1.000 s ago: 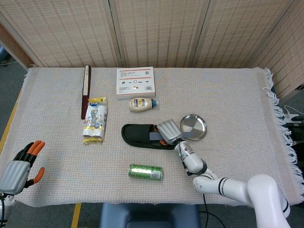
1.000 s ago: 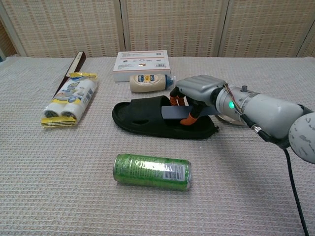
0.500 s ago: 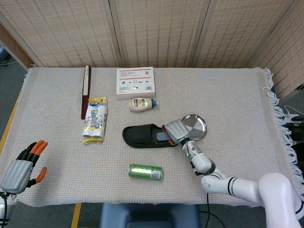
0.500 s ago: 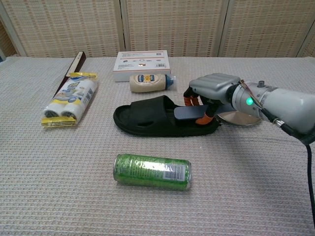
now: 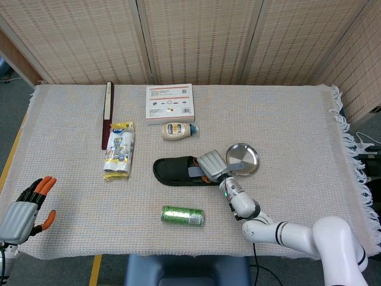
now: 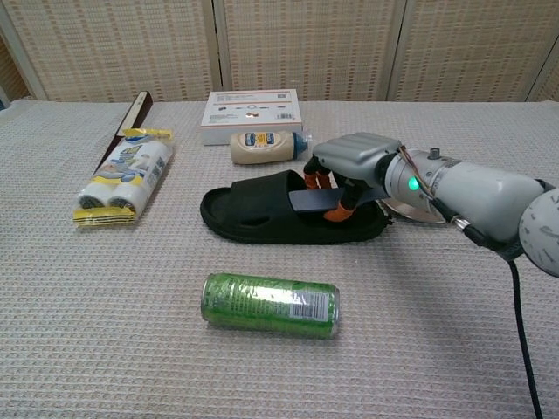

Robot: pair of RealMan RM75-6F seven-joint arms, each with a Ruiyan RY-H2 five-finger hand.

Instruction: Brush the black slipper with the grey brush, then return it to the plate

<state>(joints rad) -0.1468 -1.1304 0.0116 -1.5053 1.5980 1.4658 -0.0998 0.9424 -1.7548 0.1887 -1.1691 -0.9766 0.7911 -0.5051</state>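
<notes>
Head view: the desk [image 5: 286, 113] wears a woven cloth, fringed on its right edge. One black slipper [image 5: 178, 171] lies near the middle, toe to the left. The right hand [image 5: 212, 165] sits over the slipper's right end, fingers wrapped round one grey brush [image 5: 198, 171] whose flat blade lies along the slipper. One steel plate [image 5: 243, 158] rests just right of that hand, bare. The left hand [image 5: 25, 208] hangs off the near-left corner of the desk, fingers spread, holding nothing. Wide open cloth runs along the right side beyond the plate and along the near edge either side of one green can [image 5: 183, 215]. Farther back lie one white box [image 5: 169, 102], one mayonnaise bottle [image 5: 178, 130], one wrapped pack of rolls [image 5: 119, 149] and one dark strip [image 5: 108, 114] at the left.

Against half a second ago, the right hand and brush have slid left along the slipper, away from the plate.

Chest view: the right hand [image 6: 352, 166] grips the brush [image 6: 312, 201] over the slipper's [image 6: 253, 214] heel end, and the plate's [image 6: 409, 212] rim shows behind the wrist. The can [image 6: 271, 305] lies on its side in front, well apart from the slipper. Here too the brush blade sits further left than in the earlier frame.
</notes>
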